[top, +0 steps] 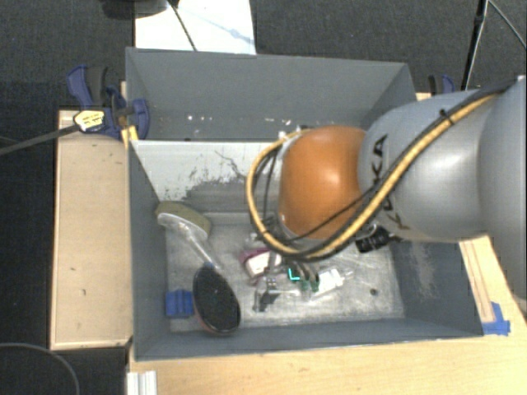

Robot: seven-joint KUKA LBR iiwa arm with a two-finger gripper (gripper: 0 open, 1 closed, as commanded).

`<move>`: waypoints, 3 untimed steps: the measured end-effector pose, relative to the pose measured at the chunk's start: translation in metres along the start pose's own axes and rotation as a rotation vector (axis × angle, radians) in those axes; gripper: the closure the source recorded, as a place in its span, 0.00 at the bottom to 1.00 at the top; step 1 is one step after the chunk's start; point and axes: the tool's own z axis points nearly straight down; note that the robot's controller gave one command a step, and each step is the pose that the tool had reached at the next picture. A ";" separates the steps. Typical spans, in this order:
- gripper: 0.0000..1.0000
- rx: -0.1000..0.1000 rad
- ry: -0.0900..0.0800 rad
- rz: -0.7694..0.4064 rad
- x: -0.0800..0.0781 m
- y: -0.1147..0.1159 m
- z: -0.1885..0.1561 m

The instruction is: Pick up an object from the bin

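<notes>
The gripper (268,295) hangs low over a pink-and-white item (257,262) mid-floor in the scuffed grey bin (247,97); spread or pressed together, I cannot tell. A black oval brush (216,299) lies front-left.

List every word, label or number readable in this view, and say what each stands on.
"KUKA": black letters on the silver-grey metal robot arm, partly crossed by a black-and-yellow cable.
Any print on the small white-and-green item under the arm is too small to read.
</notes>
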 end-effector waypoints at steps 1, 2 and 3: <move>0.00 -0.003 -0.015 -0.095 -0.035 -0.063 0.087; 1.00 -0.004 -0.025 -0.094 -0.037 -0.060 0.083; 1.00 -0.001 -0.014 -0.026 -0.030 -0.067 -0.031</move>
